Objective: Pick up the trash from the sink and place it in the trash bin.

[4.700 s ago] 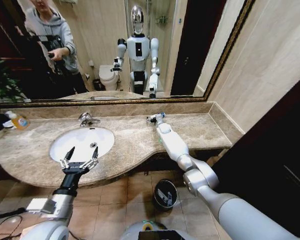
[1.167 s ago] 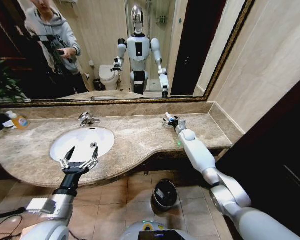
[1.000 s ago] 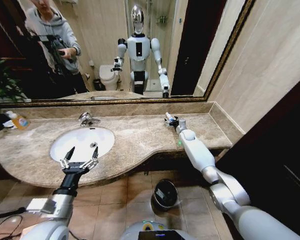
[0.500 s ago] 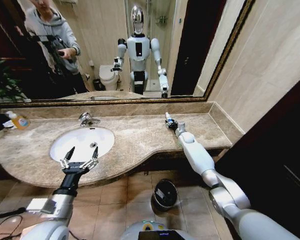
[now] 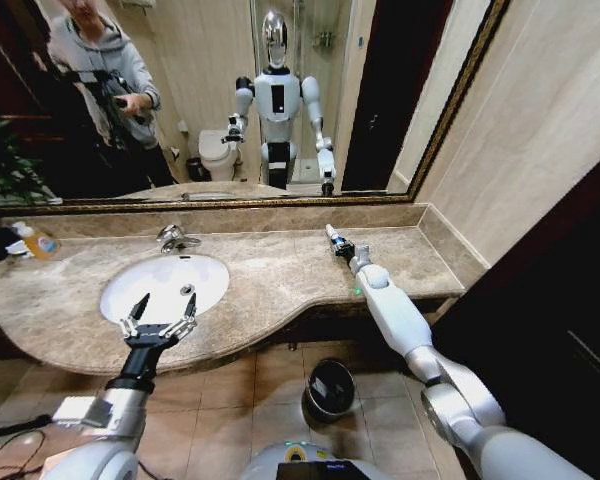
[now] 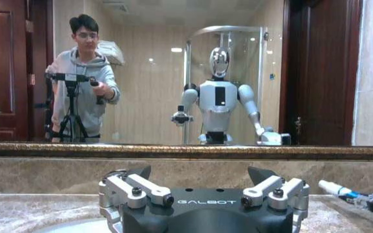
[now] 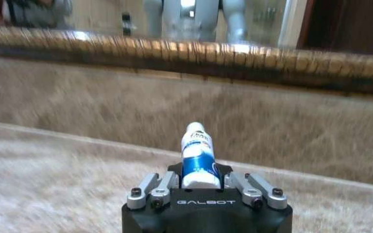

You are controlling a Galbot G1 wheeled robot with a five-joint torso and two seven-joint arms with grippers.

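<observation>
My right gripper (image 5: 337,243) hovers over the back right of the marble counter (image 5: 270,275), shut on a small white tube with blue marks (image 5: 331,233). The right wrist view shows that tube (image 7: 195,150) standing up between the closed fingers (image 7: 163,187), pointing at the mirror's base. Open with nothing in it, my left gripper (image 5: 164,310) hangs at the front rim of the white oval sink (image 5: 140,280); its spread fingers (image 6: 131,187) show in the left wrist view. The black trash bin (image 5: 330,388) stands on the floor below the counter's front edge.
A chrome faucet (image 5: 175,238) rises behind the basin. A clear bottle with orange liquid (image 5: 37,243) stands at the counter's far left. The big mirror (image 5: 230,100) runs along the back wall, and a tiled wall closes the right end.
The right arm moved from mid-counter toward the right, then its gripper closed on the tube within the last second. The left arm stayed still.
</observation>
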